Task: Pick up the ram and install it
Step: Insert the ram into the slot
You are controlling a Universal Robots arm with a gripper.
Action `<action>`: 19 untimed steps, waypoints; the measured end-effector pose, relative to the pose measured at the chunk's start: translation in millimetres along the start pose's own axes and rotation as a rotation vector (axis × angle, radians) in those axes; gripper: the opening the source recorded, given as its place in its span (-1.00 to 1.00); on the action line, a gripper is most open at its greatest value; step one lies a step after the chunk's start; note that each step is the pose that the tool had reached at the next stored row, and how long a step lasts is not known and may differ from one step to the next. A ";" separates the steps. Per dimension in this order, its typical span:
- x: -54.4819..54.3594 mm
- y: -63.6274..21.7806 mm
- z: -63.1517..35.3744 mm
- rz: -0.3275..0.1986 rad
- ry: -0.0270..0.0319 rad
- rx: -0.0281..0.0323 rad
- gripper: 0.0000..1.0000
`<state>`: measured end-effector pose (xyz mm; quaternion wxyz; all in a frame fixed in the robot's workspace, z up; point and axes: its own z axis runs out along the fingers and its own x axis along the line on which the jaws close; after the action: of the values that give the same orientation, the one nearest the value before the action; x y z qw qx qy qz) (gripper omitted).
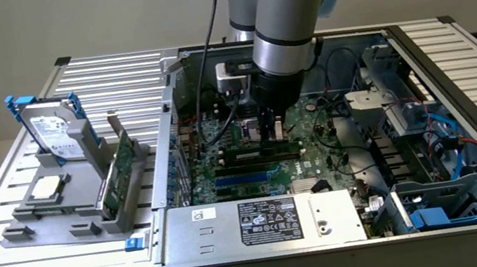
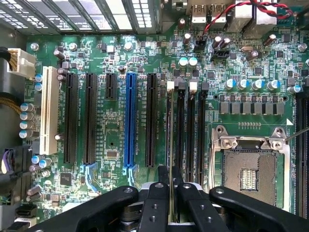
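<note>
My gripper (image 1: 271, 127) reaches down inside the open computer case, over the green motherboard (image 1: 318, 157). In the wrist view the two black fingers (image 2: 159, 193) of the gripper (image 2: 172, 178) are shut on the ram (image 2: 172, 135), which appears edge-on as a thin line. That line runs along the outermost black memory slot (image 2: 169, 121), the one with a white latch (image 2: 170, 86) at its far end. From the exterior view the ram (image 1: 255, 151) is a dark, narrow stick lying low at the board under the fingers. I cannot tell whether it is seated in the slot.
More memory slots (image 2: 190, 130) and the bare CPU socket (image 2: 251, 164) lie beside it, expansion slots including a blue one (image 2: 130, 121) on the other side. A grey holder at the exterior view's left carries a hard drive (image 1: 53, 129) and a green card (image 1: 121, 166). The power supply (image 1: 262, 222) sits in front.
</note>
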<state>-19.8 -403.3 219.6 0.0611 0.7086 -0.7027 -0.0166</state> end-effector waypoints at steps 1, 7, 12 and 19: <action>0.0 0.1 0.0 0.000 0.0005 0.0007 -0.73; 0.0 0.0 0.1 -0.002 0.0034 0.0031 -0.73; 0.0 0.0 0.2 -0.014 0.0046 0.0040 -0.73; 0.0 0.1 0.2 -0.034 0.0073 0.0053 -0.73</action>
<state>-19.9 -403.3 219.3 0.0615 0.7209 -0.6902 -0.0132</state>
